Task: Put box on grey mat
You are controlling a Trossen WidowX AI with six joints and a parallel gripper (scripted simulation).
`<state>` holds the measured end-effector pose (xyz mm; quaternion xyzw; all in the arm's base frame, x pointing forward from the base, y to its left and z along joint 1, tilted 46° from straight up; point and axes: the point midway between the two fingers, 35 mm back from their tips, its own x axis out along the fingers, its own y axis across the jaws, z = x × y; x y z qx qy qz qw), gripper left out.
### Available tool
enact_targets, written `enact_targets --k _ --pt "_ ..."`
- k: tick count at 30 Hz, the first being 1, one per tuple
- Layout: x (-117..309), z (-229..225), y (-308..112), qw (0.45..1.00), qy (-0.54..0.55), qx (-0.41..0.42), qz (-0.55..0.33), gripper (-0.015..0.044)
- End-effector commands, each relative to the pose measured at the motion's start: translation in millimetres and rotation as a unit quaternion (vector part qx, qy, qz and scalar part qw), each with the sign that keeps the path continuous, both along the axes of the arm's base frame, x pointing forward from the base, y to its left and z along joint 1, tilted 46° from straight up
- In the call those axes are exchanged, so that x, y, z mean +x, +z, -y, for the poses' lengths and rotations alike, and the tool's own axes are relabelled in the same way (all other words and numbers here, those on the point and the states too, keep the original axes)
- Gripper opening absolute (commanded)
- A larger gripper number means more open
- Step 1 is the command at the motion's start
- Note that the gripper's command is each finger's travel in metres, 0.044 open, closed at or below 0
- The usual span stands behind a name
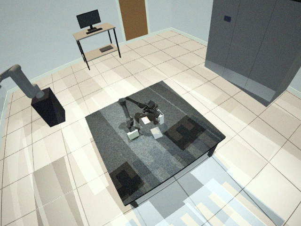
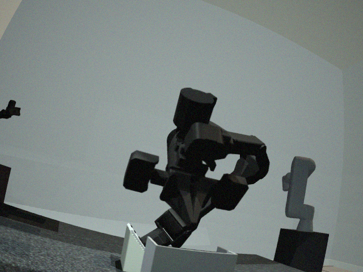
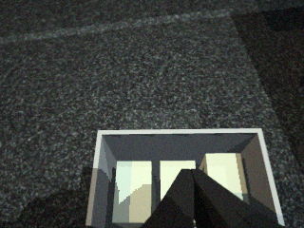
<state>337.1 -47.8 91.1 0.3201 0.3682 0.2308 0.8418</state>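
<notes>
Tool: your gripper (image 1: 156, 122) (image 2: 191, 224) (image 3: 189, 177) has its fingers together, with nothing between them
Bin: the white bin (image 1: 161, 119) (image 2: 190, 260) (image 3: 180, 131) is below the fingertips in the wrist view; you cannot tell the height between them
Boxes: the left box (image 3: 134, 192), the middle box (image 3: 175, 175) and the right box (image 3: 223, 173) stand side by side in it
ER box: it should be one of these three, but you see no printed code, so you cannot tell which
Box direction: in the wrist view the long tops run up and down, and the seam of the fingers runs nearly the same way, so the fingers should open across the narrow width
Tip position: the tips appear over the middle box, toward the right box
Mat: the pale square (image 1: 156, 133) beside the bin is probably your target
Next move: you need to read the codes before you open and grip
</notes>
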Motion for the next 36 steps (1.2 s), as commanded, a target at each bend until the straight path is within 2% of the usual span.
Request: enact_targets --k 1,10,36 --pt "-2.3 -11.1 -10.4 1.0 0.002 0.003 -0.005 0.0" --pt "-7.1 -33.2 -30.4 1.0 0.002 0.004 -0.004 0.0" --pt "-13.3 -37.1 -35.3 1.0 0.002 0.004 -0.004 0.0"
